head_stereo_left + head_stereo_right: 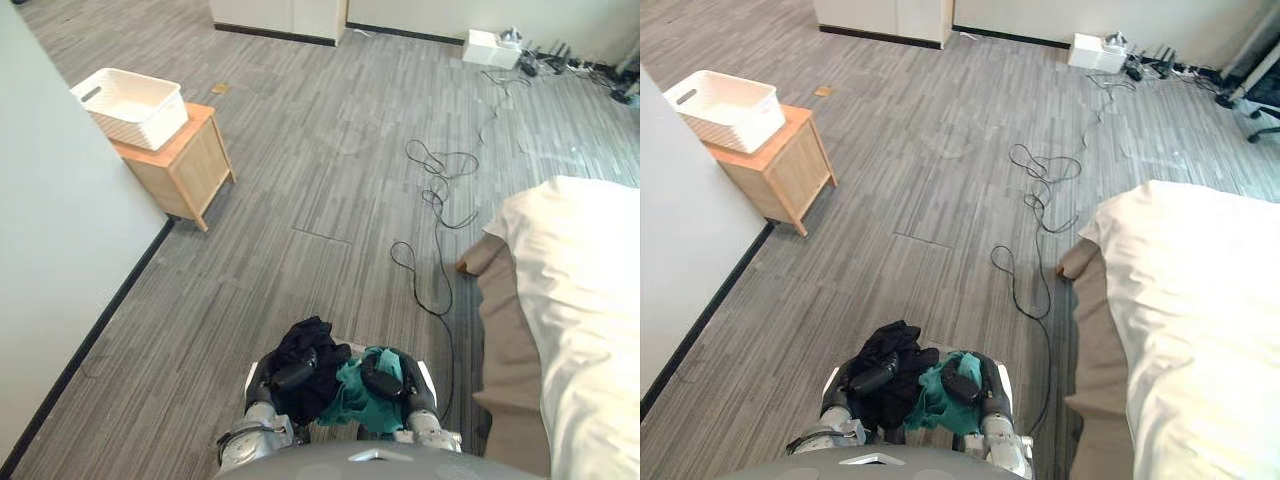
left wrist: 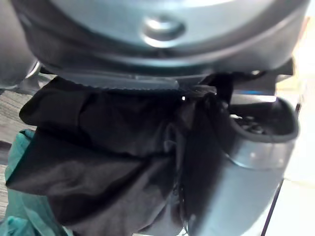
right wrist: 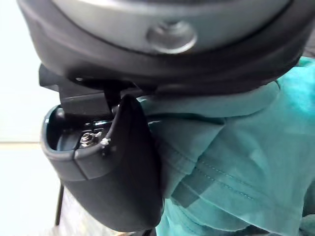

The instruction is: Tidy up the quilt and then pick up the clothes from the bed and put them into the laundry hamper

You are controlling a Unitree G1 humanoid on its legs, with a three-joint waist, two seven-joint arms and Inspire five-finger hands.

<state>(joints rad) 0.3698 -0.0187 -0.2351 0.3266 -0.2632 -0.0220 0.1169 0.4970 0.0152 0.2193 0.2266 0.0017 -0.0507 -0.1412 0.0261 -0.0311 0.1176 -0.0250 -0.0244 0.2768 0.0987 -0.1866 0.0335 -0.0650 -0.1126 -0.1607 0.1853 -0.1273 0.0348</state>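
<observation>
The left hand clasps the black garment, the right hand the teal garment, fingers curled, likely held close for carrying to the hamper at ten o'clock.

The black garment and teal garment contrast with the white hamper, streaked grey floor and cream quilt.

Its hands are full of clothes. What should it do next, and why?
Probably step toward the white basket on the wooden cabinet, ahead to its left: the left hand grips a black garment, the right hand a teal garment, and the basket stands well away.
</observation>
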